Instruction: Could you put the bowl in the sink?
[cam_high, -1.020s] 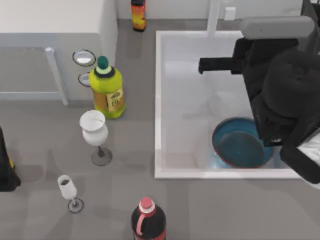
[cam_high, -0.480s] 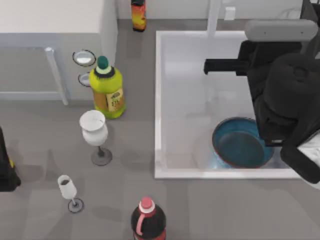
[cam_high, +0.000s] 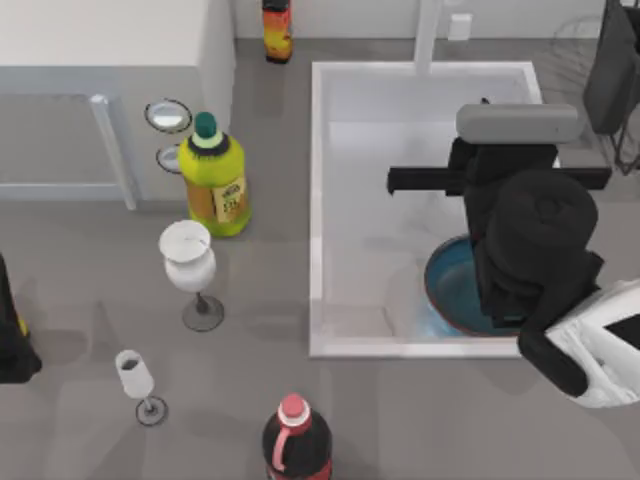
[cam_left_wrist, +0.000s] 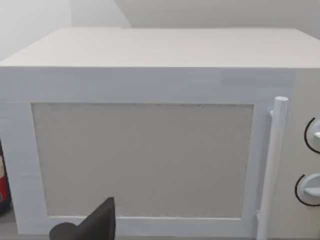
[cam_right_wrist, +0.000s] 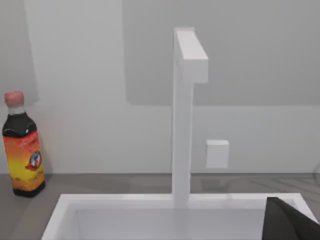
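A grey table (cam_high: 90, 270) carries a white sink (cam_high: 316, 200) on its right side. The right claw (cam_high: 505, 150) hangs over the basin, aimed at the faucet (cam_high: 428, 35) straight ahead of it. I cannot tell whether it is wide or narrow.

Just behind and below the claw, the bowl (cam_high: 450, 285) lies flat on the sink floor in the corner farthest from the faucet. Its right part is hidden under the arm.

Over the last second the right arm has slid left and back from the faucet, so it now covers more of the bowl. The bowl itself has not shifted. It sits inside the sink, so the task looks done, and the arm's move reads as clearing away.

Well to the claw's left, outside the sink:
- Three bottles: one yellow (cam_high: 215, 185), one dark with a red cap (cam_high: 295, 440), one orange-labelled (cam_high: 277, 25) by the wall.
- Two glasses: a large one (cam_high: 188, 262) and a small one (cam_high: 135, 378).
- One microwave (cam_high: 110, 40).

There is one bowl and one sink. Farthest off, the left arm (cam_high: 10, 340) is parked at the table's left edge.
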